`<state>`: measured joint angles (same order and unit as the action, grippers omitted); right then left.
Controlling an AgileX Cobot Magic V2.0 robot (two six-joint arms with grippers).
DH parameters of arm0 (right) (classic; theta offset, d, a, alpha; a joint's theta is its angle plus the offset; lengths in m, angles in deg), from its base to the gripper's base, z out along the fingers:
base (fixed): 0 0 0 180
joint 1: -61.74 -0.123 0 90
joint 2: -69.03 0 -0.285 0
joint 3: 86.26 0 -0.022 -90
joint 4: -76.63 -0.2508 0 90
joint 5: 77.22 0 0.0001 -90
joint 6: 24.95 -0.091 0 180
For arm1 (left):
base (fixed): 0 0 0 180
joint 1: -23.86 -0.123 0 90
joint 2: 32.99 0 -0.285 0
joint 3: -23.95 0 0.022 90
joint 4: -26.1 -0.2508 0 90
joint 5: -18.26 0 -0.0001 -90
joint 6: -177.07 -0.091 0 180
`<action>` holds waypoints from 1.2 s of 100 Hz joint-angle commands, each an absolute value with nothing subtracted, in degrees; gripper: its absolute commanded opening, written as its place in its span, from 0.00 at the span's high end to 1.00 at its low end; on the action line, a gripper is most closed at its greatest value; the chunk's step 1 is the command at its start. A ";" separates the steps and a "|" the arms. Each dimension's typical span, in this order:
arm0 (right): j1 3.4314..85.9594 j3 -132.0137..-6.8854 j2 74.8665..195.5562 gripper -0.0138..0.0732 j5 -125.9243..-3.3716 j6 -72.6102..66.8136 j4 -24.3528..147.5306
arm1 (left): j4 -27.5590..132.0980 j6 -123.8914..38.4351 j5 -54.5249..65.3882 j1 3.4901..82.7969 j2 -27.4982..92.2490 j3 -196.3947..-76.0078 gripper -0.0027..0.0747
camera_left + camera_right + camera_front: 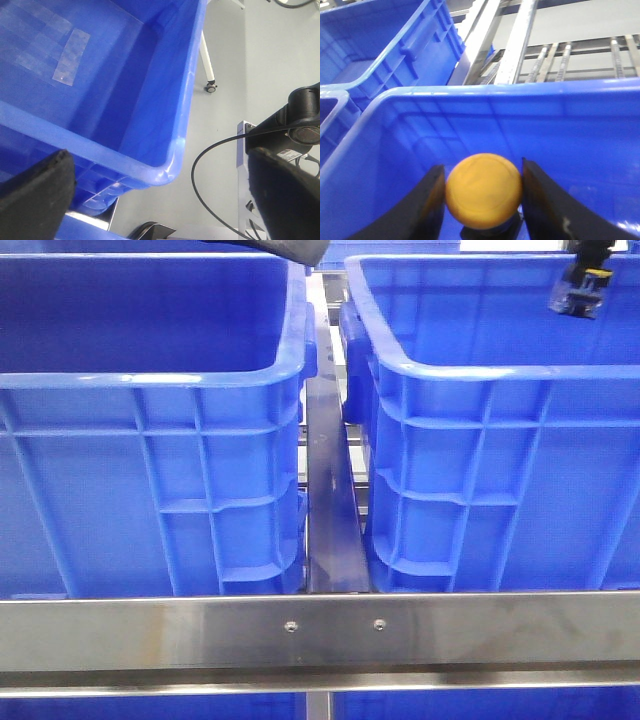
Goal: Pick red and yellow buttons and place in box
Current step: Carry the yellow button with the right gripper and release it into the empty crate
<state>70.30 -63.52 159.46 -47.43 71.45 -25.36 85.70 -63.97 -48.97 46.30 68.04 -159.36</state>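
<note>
A brushed steel crossbar (320, 632) with two small screws (291, 625) runs along the six o'clock edge of the front view, and a narrow steel rail (328, 490) climbs from it toward twelve o'clock. In the left wrist view a white caster leg (208, 65) (its little wheel on the pale grey floor (250, 60)) stands toward one o'clock. A black cable (200, 165) loops at about four o'clock there.
</note>
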 commanded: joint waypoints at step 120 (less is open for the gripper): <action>66.74 -82.40 184.02 0.59 -44.81 78.74 -31.99 | 90.58 -63.50 -49.60 46.75 65.26 -161.03 0.13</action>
<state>66.70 -79.95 186.21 -47.71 77.94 -25.78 86.05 -63.97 -48.97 46.30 68.04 -159.36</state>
